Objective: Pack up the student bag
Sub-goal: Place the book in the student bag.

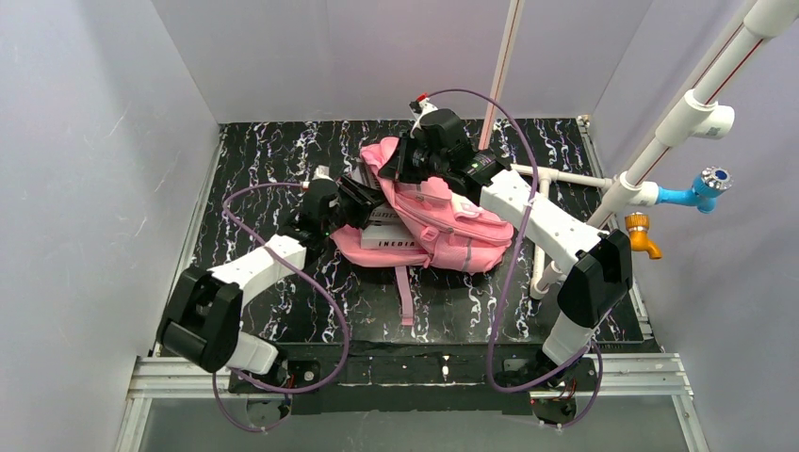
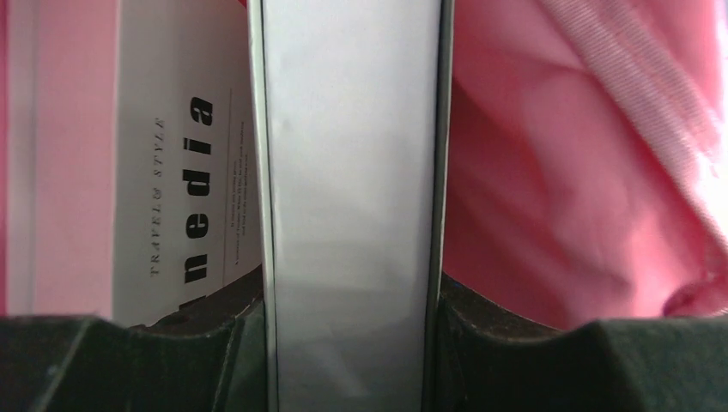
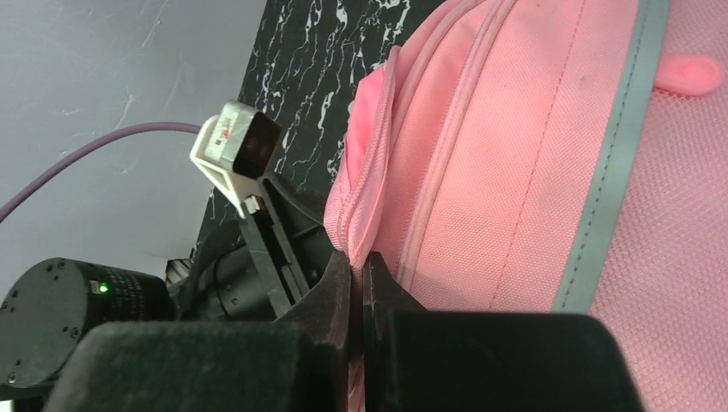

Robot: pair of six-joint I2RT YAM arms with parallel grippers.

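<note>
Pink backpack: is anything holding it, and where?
The right gripper pinches the soft pink fabric backpack by its zipper edge. The left gripper clamps a white book.

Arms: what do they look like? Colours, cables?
Both alike: left arm and right arm, white links, black joints; left gripper and right gripper black. A purple cable loops along each. White camera on the left wrist, green LED on a joint nearby.

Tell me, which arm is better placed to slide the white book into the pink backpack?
Left: the left gripper clamps the white book at the mouth of the pink backpack, while the right gripper is pinching the zipper edge.
</note>
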